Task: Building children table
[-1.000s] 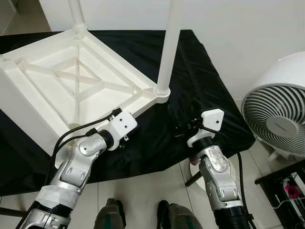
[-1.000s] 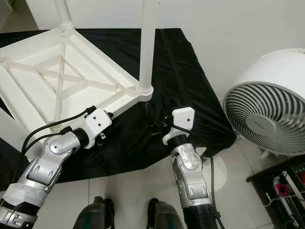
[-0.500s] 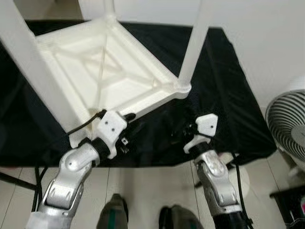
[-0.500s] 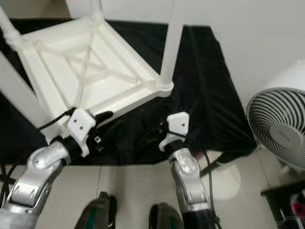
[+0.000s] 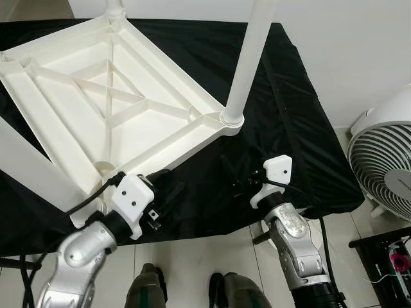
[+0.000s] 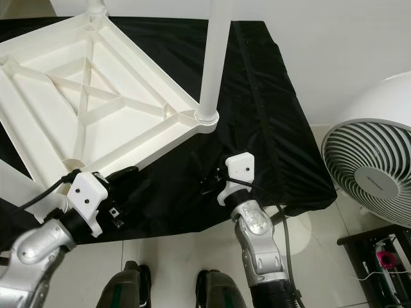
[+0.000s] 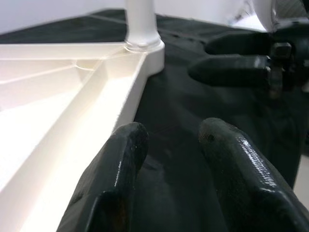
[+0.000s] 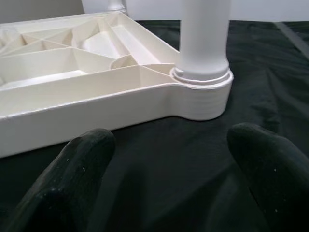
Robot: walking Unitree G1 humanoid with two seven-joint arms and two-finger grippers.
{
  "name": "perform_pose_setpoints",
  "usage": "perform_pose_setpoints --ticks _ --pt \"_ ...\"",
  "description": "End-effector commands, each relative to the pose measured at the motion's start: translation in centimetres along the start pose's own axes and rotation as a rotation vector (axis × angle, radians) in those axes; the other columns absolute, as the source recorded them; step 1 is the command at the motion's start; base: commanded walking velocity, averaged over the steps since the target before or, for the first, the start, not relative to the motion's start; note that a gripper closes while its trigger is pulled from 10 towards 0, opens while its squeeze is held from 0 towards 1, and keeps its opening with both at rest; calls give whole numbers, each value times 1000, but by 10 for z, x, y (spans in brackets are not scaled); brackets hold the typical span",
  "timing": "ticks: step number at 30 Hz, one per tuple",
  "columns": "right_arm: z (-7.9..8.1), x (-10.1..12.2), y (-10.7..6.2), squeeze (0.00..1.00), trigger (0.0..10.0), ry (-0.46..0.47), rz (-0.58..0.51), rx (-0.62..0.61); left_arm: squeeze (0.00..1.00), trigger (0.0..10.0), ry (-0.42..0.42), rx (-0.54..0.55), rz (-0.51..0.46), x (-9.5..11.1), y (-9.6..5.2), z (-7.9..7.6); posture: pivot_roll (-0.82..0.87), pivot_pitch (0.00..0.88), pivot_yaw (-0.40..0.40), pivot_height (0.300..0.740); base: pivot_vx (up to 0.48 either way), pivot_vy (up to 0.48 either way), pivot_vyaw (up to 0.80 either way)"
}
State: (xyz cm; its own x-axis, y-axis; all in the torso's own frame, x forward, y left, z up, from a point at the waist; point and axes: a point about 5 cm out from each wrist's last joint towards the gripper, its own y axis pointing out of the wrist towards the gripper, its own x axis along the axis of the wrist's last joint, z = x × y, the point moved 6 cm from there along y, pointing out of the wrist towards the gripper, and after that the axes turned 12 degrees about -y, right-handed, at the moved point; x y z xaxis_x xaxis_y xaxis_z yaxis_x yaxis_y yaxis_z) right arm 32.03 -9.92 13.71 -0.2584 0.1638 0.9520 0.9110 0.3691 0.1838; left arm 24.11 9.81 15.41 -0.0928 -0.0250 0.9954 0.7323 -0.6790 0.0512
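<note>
White table (image 5: pixel 96 109) inverted; legs (image 5: pixel 247 58) point upward

White plastic table (image 5: pixel 109 102) lying upside down on black cloth (image 5: pixel 289 128).

Its ribbed underside faces up, with diagonal braces crossing at the centre inside a raised rim. Round white legs stand upright in corner sockets: one leg (image 5: pixel 247 58) at the near right corner, another (image 5: pixel 115 8) at the far corner, a third (image 5: pixel 29 167) rising at the near left.

White table (image 5: pixel 96 109) on black cloth (image 5: pixel 289 128); white slatted fan (image 5: pixel 385 167).
</note>
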Motion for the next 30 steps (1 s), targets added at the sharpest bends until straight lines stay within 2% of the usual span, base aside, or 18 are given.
perform_pose_setpoints --ticks 1,2,3,5,6,12,13,14,15,16,17,18,19,20,23,26,27,30 --pt "-5 -6 -2 0 10000 -6 14 -7 0 10000 34 263 -60 5 -9 27 85 135 -49 740 0 0 0" --pt "-7 -8 0 0 10000 -14 20 -4 0 10000 99 316 -57 2 -17 28 94 138 -56 740 0 0 0" --pt "-7 -8 0 0 10000 -14 20 -4 0 10000 99 316 -57 2 -17 28 94 138 -56 740 0 0 0" --pt "-11 -12 3 0 10000 -29 28 1 0 10000 139 388 -38 -6 -30 32 102 140 -61 740 0 0 0" --pt "-12 -14 4 0 10000 -34 30 5 0 10000 106 385 -25 -11 -34 31 114 140 -70 740 0 0 0" --pt "-16 -18 8 0 10000 -49 39 15 0 10000 133 341 20 -16 -47 33 135 140 -82 740 0 0 0" --pt "-17 -20 10 0 10000 -54 42 21 0 10000 155 330 50 -19 -54 37 144 139 -86 740 0 0 0" --pt "-19 -23 12 0 10000 -59 47 25 0 10000 179 369 71 -18 -66 52 160 137 -93 740 0 0 0" --pt "-19 -23 12 0 10000 -59 47 25 0 10000 179 369 71 -18 -66 52 160 137 -93 740 0 0 0" --pt "-20 -26 14 0 10000 -65 53 29 0 10000 215 415 80 -15 -76 65 173 135 -100 740 0 0 0" --pt "-20 -26 14 0 10000 -65 53 29 0 10000 215 415 80 -15 -76 65 173 135 -100 740 0 0 0" --pt "-21 -28 16 0 10000 -67 57 31 0 10000 245 458 76 -11 -83 74 173 135 -100 740 0 0 0" --pt "-21 -28 16 0 10000 -67 57 31 0 10000 245 458 76 -11 -83 74 173 135 -100 740 0 0 0" --pt "-21 -30 17 0 10000 -66 60 34 0 10000 264 491 77 -9 -90 81 183 135 -109 740 0 0 0" --pt "-19 -32 19 0 10000 -62 63 40 0 10000 286 528 82 -9 -99 86 196 136 -130 740 0 0 0" --pt "-9 -38 25 0 10000 -53 74 85 0 10000 337 703 103 -3 -143 110 220 137 -158 740 0 0 0" --pt "-7 -39 28 0 10000 -55 73 98 0 10000 339 716 103 -2 -148 110 229 137 -166 740 0 0 0" --pt "-5 -40 31 0 10000 -57 70 113 0 10000 323 700 106 -3 -147 104 239 138 -169 740 0 0 0"
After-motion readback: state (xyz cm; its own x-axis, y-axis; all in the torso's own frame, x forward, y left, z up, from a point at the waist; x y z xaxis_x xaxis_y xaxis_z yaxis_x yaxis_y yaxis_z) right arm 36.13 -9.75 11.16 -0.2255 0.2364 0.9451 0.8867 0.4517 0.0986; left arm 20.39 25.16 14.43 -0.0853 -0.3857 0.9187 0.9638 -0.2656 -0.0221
